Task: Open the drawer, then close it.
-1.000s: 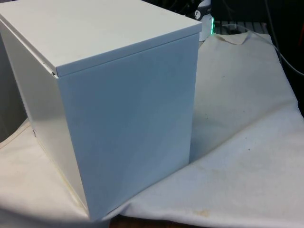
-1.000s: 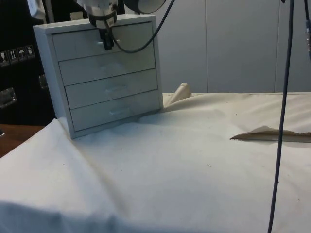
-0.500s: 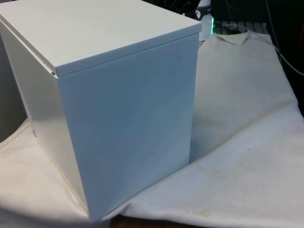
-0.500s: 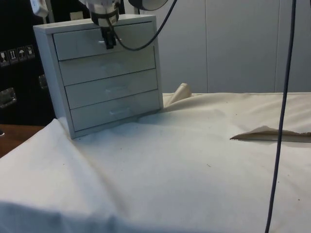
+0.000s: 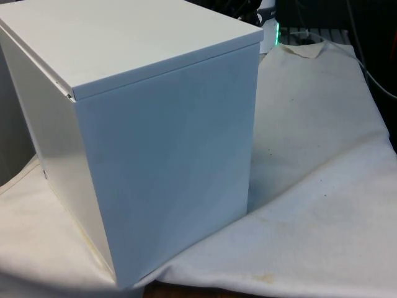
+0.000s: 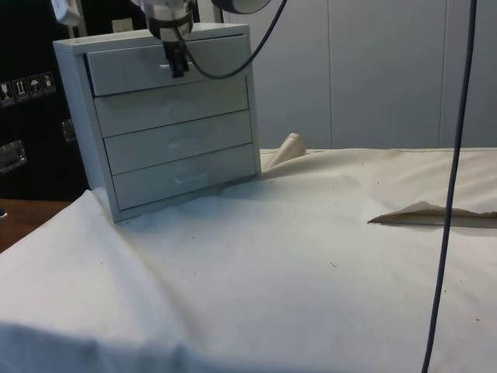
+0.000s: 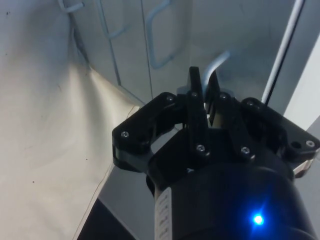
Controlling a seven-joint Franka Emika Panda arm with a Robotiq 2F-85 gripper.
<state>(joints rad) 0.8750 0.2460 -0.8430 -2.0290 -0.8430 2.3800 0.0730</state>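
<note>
The gripper (image 6: 178,68) hung at the front of the white chest of drawers (image 6: 167,116), which stood at one end of the cloth-covered tabletop (image 6: 311,280). In the wrist view its fingers (image 7: 196,95) were pressed close on the pale curved handle (image 7: 216,65) of the top drawer (image 6: 167,66). In the side view that drawer stood slightly proud of the three shut drawers below it, so the opening step seemed just begun. The next move likely called for a straight, level pull away from the chest, keeping the pinch on the handle, until the drawer was clearly out; then a push back to close it. From the front view the chest turned its plain back (image 5: 167,161).
</note>
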